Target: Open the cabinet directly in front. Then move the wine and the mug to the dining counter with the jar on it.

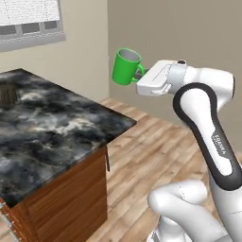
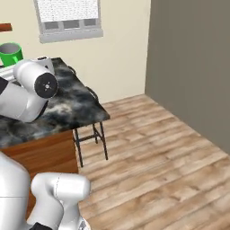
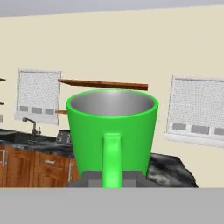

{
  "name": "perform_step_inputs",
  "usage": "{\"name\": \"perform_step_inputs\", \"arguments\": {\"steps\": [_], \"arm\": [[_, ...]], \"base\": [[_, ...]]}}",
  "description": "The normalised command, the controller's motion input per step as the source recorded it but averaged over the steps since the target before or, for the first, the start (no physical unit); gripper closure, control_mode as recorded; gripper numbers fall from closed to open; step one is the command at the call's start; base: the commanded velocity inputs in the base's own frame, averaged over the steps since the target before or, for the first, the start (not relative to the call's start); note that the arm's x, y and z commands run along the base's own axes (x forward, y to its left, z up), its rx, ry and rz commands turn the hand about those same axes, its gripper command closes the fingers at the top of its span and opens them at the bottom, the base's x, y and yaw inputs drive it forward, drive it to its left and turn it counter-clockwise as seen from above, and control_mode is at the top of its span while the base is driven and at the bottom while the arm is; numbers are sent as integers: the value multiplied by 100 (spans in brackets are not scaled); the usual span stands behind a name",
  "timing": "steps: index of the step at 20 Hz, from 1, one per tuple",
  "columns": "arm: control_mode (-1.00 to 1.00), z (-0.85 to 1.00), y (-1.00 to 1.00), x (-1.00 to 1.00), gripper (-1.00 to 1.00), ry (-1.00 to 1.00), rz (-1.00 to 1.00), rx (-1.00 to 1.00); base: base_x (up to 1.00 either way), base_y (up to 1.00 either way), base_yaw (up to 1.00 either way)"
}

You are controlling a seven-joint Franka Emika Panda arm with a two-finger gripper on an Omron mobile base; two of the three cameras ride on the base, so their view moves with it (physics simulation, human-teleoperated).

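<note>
The hand is clamped on the loop handle of the green mug, apparently carrying it upright, just ahead of itself, high above the floor beside the marble counter for a clear set-down.

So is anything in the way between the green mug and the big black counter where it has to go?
Nothing visible is. The tool holds the mug by its handle, up in the air beyond the corner of the dining counter. The marble near that corner is bare. The jar stands far back on the slab, well away from the mug.
</note>
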Motion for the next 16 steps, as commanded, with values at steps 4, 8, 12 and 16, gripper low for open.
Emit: {"name": "perform_step_inputs", "arguments": {"steps": [4, 8, 12, 16], "arm": [[100, 0, 0, 0, 100, 0, 0, 0], [100, 0, 0, 0, 100, 0, 0, 0], [100, 0, 0, 0, 100, 0, 0, 0], [100, 0, 0, 0, 100, 0, 0, 0]], "base": [[99, 0, 65], [79, -14, 59], [36, -66, 34], [3, -100, 25]]}}
